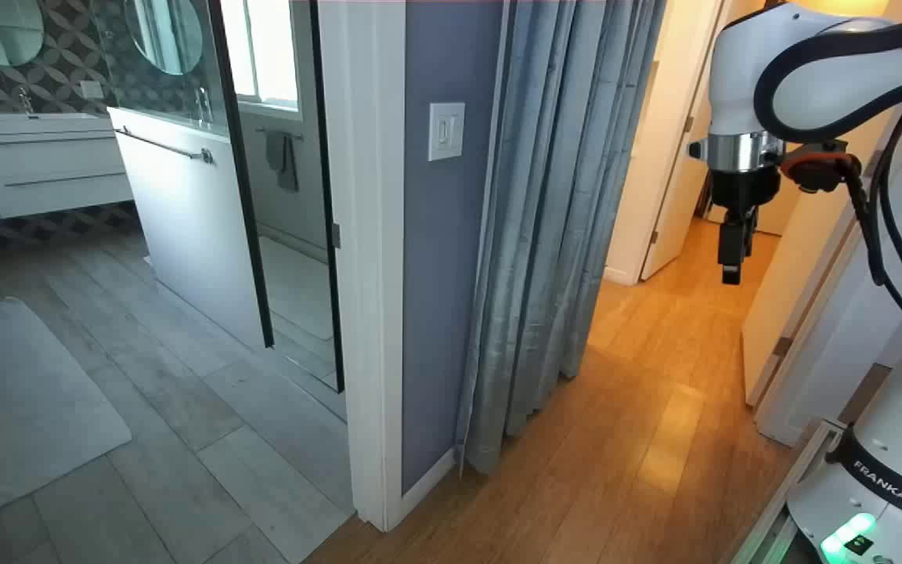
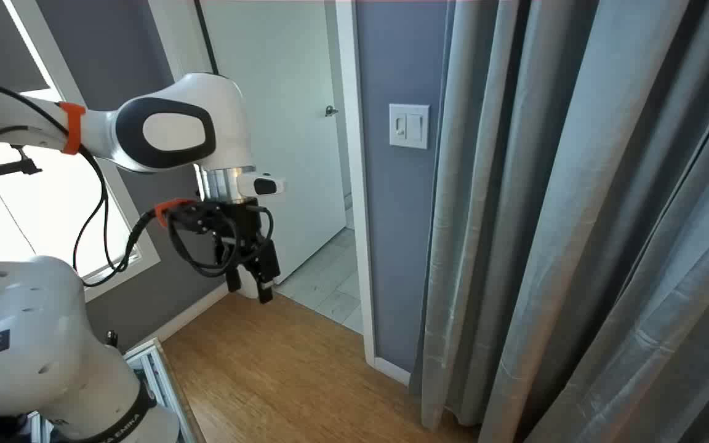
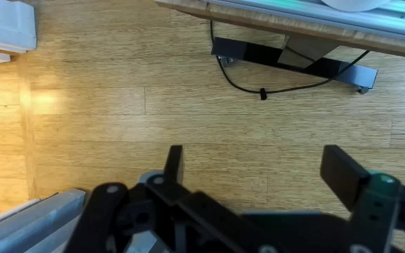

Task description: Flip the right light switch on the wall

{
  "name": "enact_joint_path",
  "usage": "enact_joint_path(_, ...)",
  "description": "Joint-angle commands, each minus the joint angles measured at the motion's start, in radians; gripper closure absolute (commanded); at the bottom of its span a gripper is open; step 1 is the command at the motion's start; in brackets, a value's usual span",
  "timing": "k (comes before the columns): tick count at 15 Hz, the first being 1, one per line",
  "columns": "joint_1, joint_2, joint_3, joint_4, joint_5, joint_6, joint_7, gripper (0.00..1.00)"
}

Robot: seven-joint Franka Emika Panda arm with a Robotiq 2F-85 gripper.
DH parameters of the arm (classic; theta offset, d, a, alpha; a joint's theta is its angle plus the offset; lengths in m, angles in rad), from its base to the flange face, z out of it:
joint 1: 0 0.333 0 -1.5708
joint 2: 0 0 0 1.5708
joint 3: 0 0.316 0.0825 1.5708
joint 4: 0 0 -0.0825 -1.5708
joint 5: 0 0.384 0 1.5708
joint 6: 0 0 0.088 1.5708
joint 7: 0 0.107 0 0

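The right light switch (image 2: 414,128) is a wide white rocker on a white plate (image 2: 408,143), beside a smaller toggle on its left. The plate also shows in an exterior view (image 1: 446,153), where its rockers are hard to tell apart. It sits on the narrow blue-grey wall (image 2: 400,246), which shows in both exterior views (image 1: 443,313). My gripper (image 2: 249,292) hangs pointing down in front of the doorway, apart from the wall and lower than the switch. In the wrist view my gripper (image 3: 253,161) is open and empty above the floor. The switch is out of the wrist view.
A grey pleated curtain (image 2: 514,215) hangs right beside the switch wall, also in an exterior view (image 1: 553,235). White door trim (image 1: 373,274) edges the wall's left side. A black cable (image 3: 294,88) and a cart foot (image 3: 244,51) are on the wood floor (image 3: 100,126).
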Motion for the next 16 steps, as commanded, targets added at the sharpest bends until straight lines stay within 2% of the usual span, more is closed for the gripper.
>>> enact_joint_path(1, 0.016, 0.002, -0.014, 0.002, -0.008, -0.005, 0.009, 0.0)
enact_joint_path(13, 0.016, 0.003, -0.014, 0.002, -0.008, -0.005, 0.009, 0.0)
enact_joint_path(15, 0.024, 0.035, -0.027, 0.018, -0.017, 0.154, 0.018, 0.0)
enact_joint_path(16, 0.036, 0.071, -0.047, 0.054, 0.037, 0.188, 0.018, 0.0)
